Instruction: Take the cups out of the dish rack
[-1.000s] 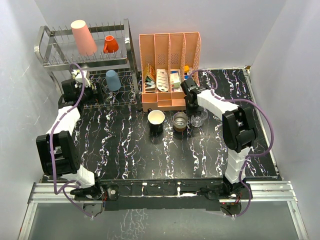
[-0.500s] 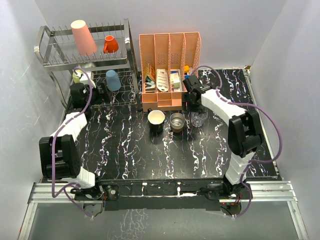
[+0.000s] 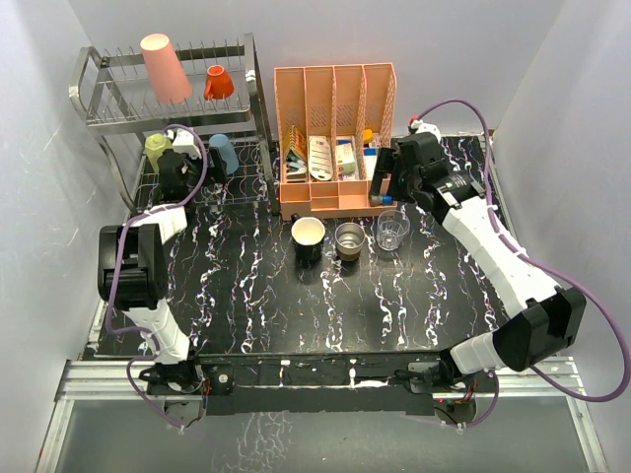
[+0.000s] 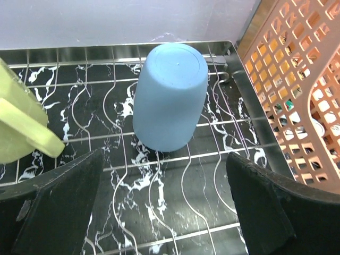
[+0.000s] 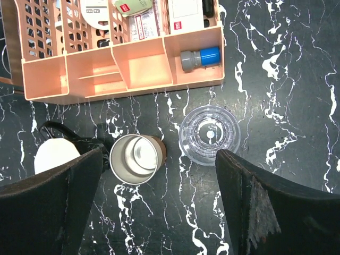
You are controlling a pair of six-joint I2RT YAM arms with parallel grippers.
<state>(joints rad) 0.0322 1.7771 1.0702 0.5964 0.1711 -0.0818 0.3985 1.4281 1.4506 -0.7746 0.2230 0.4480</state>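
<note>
The two-tier wire dish rack stands at the far left corner of the black marbled surface. On its upper tier a tall pink tumbler sits upside down, with a small orange cup to the right of it. On the lower tier are a pale yellow mug and a blue cup, with the left pincer reaching in between them.

In the left wrist view the blue cup stands mouth down on the rack's wavy wires, centred ahead of the left pincer. Its two fingers are spread wide, one on each side of the frame, and hold nothing. The yellow mug is at the left edge, and the peach organizer is just outside the rack on the right.

Three cups stand upright in a row on the surface in front of the peach organizer: a black mug with a cream inside, a brown metallic cup and a clear glass. The right pincer hangs above the glass. From the right wrist, the right pincer is wide open and empty, with the metallic cup and the glass below, between its fingers, and the black mug partly hidden behind the left finger.
</note>
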